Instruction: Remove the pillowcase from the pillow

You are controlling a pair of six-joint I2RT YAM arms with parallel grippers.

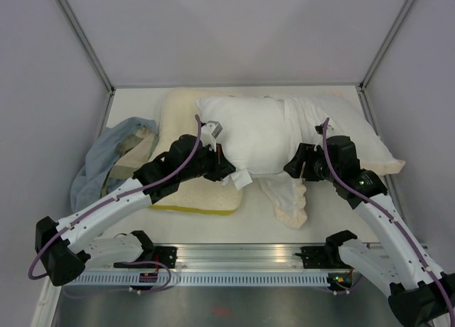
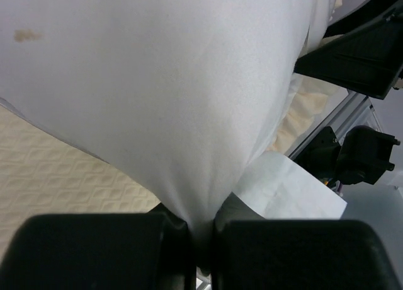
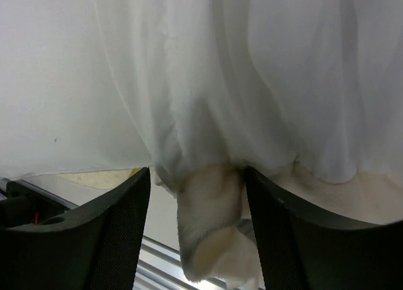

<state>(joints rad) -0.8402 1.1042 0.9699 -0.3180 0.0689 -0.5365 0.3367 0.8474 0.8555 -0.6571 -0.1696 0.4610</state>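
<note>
While my left hand grips cloth and my right is still closing, the task stands roughly half done, by my judgement.

- Item: pillow [image 1: 245, 138], white and plump, lying across the far middle of the worktop [image 1: 341, 206]. Its left half is bare.
- Item: pillowcase [image 1: 334, 124], white face outward with no grey showing, wrapped over the pillow's right half. Its frill [image 1: 290, 202] droops off the near side onto the worktop.
- Item: left hand [image 2: 201, 233], fingers together, clamped on a pinch of the pillow's near-left edge, beside a white label [image 2: 286, 189].
- Item: right hand [image 3: 196, 195], fingers partly apart with a thick gather of pillowcase and frill filling the gap. It is still closing on that gather.
- Left to do: draw the pillowcase off the pillow's right end.
- Surroundings: flat yellow-edged pillow [image 1: 192, 192] beneath the left hand; blue-grey cloth [image 1: 106, 160] heaped by the left wall; metal rail [image 1: 249, 254] along the near edge; plain pale walls [image 1: 234, 35] on three sides.
</note>
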